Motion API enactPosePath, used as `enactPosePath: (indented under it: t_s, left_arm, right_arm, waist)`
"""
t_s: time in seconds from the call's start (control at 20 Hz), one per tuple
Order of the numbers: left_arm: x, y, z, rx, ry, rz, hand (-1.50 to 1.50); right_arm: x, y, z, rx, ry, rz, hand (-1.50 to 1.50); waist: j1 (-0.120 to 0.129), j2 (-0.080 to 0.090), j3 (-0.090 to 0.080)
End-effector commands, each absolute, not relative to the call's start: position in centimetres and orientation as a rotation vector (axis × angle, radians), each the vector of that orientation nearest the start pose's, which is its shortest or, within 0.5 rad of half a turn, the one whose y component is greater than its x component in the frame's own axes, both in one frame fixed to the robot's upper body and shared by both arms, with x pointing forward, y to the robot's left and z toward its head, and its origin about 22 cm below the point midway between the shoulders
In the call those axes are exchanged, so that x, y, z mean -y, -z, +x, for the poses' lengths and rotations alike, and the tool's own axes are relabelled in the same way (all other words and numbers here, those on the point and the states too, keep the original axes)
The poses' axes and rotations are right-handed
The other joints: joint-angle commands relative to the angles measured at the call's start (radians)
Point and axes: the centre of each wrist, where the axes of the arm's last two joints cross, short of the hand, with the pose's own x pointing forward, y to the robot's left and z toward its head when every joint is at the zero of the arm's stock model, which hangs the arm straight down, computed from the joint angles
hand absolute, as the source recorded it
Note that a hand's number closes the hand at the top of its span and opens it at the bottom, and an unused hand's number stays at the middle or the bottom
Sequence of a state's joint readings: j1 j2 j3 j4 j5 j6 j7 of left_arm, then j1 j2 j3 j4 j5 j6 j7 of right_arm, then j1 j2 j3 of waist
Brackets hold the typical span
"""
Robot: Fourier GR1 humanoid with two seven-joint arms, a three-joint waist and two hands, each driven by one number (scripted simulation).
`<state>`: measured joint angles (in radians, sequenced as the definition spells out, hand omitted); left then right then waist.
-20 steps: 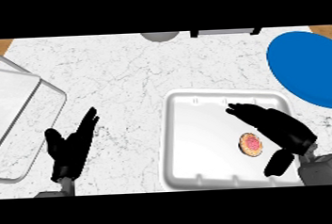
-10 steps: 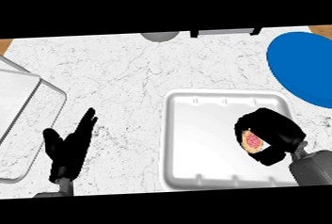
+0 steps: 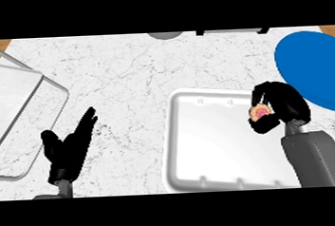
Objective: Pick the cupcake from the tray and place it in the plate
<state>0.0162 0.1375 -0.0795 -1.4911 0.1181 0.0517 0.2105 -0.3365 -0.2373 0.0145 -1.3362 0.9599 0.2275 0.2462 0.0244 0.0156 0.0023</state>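
Note:
The cupcake (image 3: pixel 260 112), pink-topped and small, is held in my right hand (image 3: pixel 282 104), whose fingers curl round it and leave most of its top in view. The hand sits over the upper right corner of the white tray (image 3: pixel 207 146), apparently lifted off the tray floor. The blue plate (image 3: pixel 315 68) lies just beyond the hand, up and to the right, running out of view at the right edge. My left hand (image 3: pixel 68 150) rests open on the marble counter at the lower left, fingers straight and pointing up.
A large pale glass-like container (image 3: pixel 16 112) with a metal rim fills the left side of the counter. A grey round object (image 3: pixel 168 35) and a dark bar (image 3: pixel 230 31) show at the counter's far edge.
My right hand closed round the cupcake, then lifted and carried it up and right, from the tray's right-middle to its upper right corner. The left hand has barely shifted.

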Motion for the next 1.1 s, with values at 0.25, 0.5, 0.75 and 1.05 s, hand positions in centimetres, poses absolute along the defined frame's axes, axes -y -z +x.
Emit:
enactPosePath:
  t_s: [0.25,0.5,0.75,1.05]
  left_arm:
    - [-23.1,1.6,24.2,1.233,0.091,-0.045,0.0]
    - [-22.6,2.0,24.5,1.23,0.111,-0.052,0.0]
    - [-22.3,1.9,24.4,1.226,0.091,-0.04,0.0]
    - [-22.8,1.6,25.1,1.235,0.07,-0.035,0.0]
  right_arm:
    - [22.9,-13.0,37.6,1.08,-0.203,-1.391,1.5]
    - [21.0,-14.6,39.6,1.05,0.143,-1.544,1.5]
    - [18.9,-14.5,41.3,1.033,0.364,-1.613,1.5]
    - [21.9,-12.6,41.9,1.099,0.557,-1.668,1.5]
  waist:
    - [0.078,0.017,-0.007]
    - [0.078,0.024,-0.005]
    - [0.077,0.018,-0.003]
    - [0.044,0.018,-0.001]
